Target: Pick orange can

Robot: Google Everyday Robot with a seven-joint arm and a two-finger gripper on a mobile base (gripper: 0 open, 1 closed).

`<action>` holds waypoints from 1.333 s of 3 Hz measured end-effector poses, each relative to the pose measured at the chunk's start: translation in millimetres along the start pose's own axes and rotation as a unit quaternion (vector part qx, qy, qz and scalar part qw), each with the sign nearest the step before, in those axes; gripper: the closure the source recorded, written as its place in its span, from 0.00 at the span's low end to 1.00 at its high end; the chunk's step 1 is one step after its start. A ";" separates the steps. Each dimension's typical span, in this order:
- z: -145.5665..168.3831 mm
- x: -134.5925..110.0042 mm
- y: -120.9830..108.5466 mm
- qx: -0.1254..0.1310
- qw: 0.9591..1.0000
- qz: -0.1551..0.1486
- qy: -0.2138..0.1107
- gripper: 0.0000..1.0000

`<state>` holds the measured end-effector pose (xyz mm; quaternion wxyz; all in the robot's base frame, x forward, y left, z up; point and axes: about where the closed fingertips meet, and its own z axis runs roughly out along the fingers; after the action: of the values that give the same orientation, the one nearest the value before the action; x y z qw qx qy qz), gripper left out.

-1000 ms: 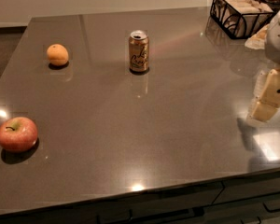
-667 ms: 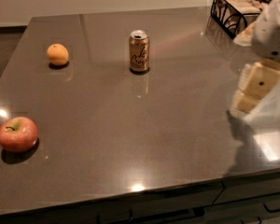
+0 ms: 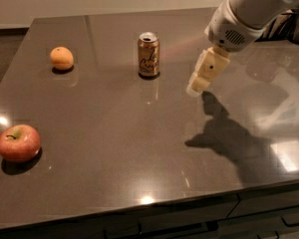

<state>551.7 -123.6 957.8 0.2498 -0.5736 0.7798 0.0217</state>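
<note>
The orange can [image 3: 148,55] stands upright on the dark table [image 3: 114,148], toward the back middle. It is slim, orange-gold, with a silver top and dark cursive lettering. My gripper [image 3: 199,83] hangs from the white arm that comes in from the upper right. It is above the table, to the right of the can and a little nearer the front, apart from it. Its shadow falls on the table below and to the right.
A round orange fruit [image 3: 62,58] lies at the back left. A red apple [image 3: 18,143] lies at the front left. The table's front edge [image 3: 139,210] runs along the bottom, with drawers under it.
The arm and gripper have moved left from the table's right edge toward the can. The can and both fruits have not moved.
</note>
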 end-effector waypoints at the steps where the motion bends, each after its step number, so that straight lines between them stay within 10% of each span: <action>1: 35.6 -36.4 -23.2 0.004 0.999 0.032 -0.039 0.00; 4: 115.8 -117.6 -59.4 0.000 0.991 0.094 -0.099 0.00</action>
<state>673.3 -2.9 920.3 0.3224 -0.4926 0.8019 0.1017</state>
